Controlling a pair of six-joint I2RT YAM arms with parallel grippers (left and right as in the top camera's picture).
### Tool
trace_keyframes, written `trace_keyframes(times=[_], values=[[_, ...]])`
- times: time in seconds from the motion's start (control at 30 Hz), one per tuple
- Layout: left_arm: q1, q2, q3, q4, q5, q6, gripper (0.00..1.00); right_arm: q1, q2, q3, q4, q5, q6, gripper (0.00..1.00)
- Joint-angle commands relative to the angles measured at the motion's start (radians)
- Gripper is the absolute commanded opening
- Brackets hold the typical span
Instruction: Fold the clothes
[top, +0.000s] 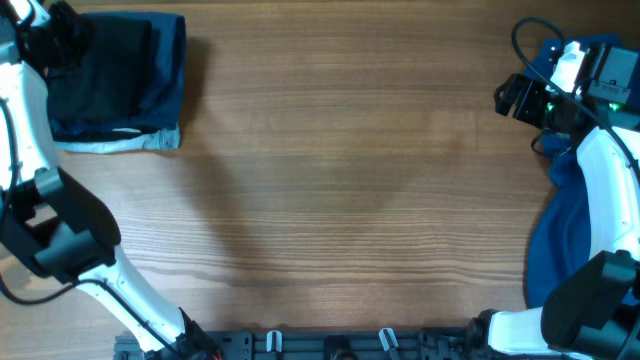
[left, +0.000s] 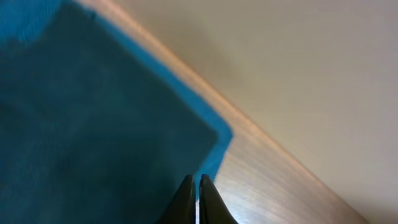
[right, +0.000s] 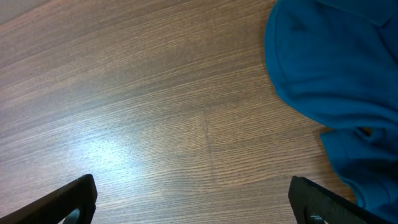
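My left gripper (left: 196, 198), pinched shut and empty, hovers over the folded navy stack (top: 115, 85) at the table's (top: 330, 180) far-left corner, likely set aside as done; my right gripper (right: 194, 200) spreads wide beside the crumpled blue shirt (right: 336, 74), presumably next.

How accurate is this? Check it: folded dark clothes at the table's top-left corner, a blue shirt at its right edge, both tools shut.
One point is wrong: the right tool is open, fingers wide apart in the right wrist view; only the left tool is shut. The folded dark clothes and the blue shirt lie as stated.
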Motion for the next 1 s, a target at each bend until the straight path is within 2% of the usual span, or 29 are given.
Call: trace_keyframes(times=[0.0, 0.17, 0.47, 0.5, 0.53, 0.63, 0.67, 0.97], values=[[-0.006, 0.104, -0.001, -0.003, -0.014, 0.023, 0.04, 0.001, 0.002, 0.002, 0.000, 0.013, -0.002, 1.00], [-0.009, 0.122, -0.001, -0.010, -0.013, 0.019, 0.04, 0.001, 0.002, 0.002, 0.000, 0.013, -0.002, 1.00], [-0.065, -0.215, -0.001, -0.018, -0.014, 0.019, 0.06, 0.001, 0.002, 0.002, 0.000, 0.013, -0.002, 1.00], [-0.069, -0.230, -0.001, -0.021, -0.014, 0.019, 0.10, 0.001, 0.002, 0.002, 0.000, 0.013, -0.001, 1.00], [-0.074, -0.247, -0.001, -0.026, -0.014, 0.019, 0.29, 0.001, 0.002, 0.002, 0.000, 0.013, -0.002, 1.00], [-0.091, -0.267, -0.001, -0.044, -0.014, 0.019, 0.97, 0.001, 0.002, 0.002, 0.000, 0.013, -0.002, 1.00], [-0.096, -0.267, -0.001, -0.045, -0.014, 0.020, 1.00, 0.001, 0.002, 0.002, 0.000, 0.013, -0.002, 1.00], [-0.101, -0.265, -0.001, -0.045, -0.014, 0.020, 1.00, 0.001, 0.002, 0.002, 0.000, 0.013, -0.002, 1.00]])
